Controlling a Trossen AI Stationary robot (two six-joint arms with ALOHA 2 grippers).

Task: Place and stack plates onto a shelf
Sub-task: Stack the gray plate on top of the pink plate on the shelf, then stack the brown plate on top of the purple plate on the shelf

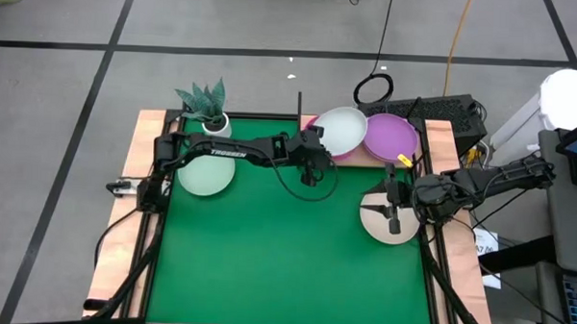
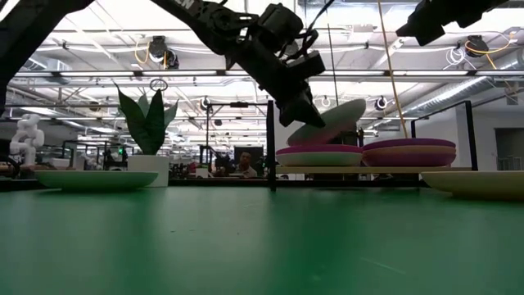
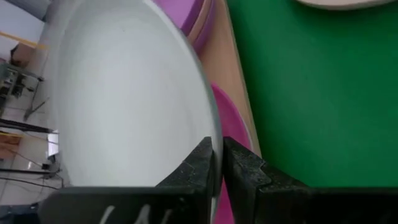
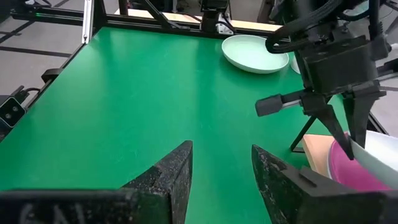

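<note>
My left gripper (image 1: 314, 163) reaches to the table's far middle and is shut on a pale mint-white plate (image 1: 340, 130). That plate is tilted over a hot pink plate (image 2: 319, 150) topping a small stack on the wooden shelf (image 2: 368, 170). Beside it on the shelf, a purple plate (image 1: 392, 137) tops a second stack (image 2: 409, 149). Another mint plate (image 1: 206, 174) lies flat on the green mat at the left. A beige plate (image 1: 387, 223) lies on the mat at the right. My right gripper (image 4: 221, 168) hovers open over the beige plate. My left gripper pinches the pale plate's rim (image 3: 213, 134) between its two fingers, one on the upper face and one underneath. The fingers slant down from the table's left. The plate is tilted, its held edge low just above the pink plate (image 3: 231, 118) and its opposite edge (image 2: 360, 104) raised; whether it touches the stack I cannot tell.
A potted plant (image 1: 206, 103) stands at the far left corner of the mat, beside the left arm. A thin black post (image 2: 271, 135) rises at the mat's far edge. Open green mat (image 1: 285, 248) spans the middle and near side. People show in the room behind the table.
</note>
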